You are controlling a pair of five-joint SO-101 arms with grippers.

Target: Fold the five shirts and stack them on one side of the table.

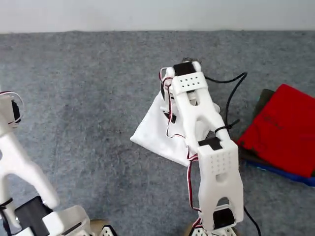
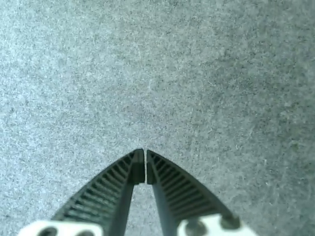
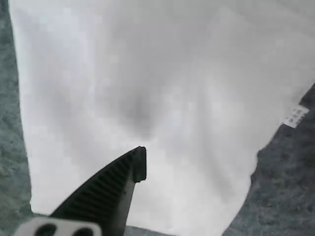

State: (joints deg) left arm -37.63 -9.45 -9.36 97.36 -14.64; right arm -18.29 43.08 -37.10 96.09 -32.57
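The high camera looks steeply down over the grey table (image 1: 88,98) from well off, with a pale wall (image 1: 147,14) along the frame's top edge. The left wrist camera sits close over bare table, sighting past the left gripper (image 2: 145,167). The right wrist camera hangs very near the white shirt (image 3: 172,98), probably the same one at the high frame's centre.

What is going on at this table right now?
Two robot arms are at a shirt-folding job. The right tool is over a white shirt lying in the middle of the grey table. The left tool is shut on nothing above bare table. At the table's right side sits a pile: a folded red shirt on top, dark cloth and blue cloth beneath.
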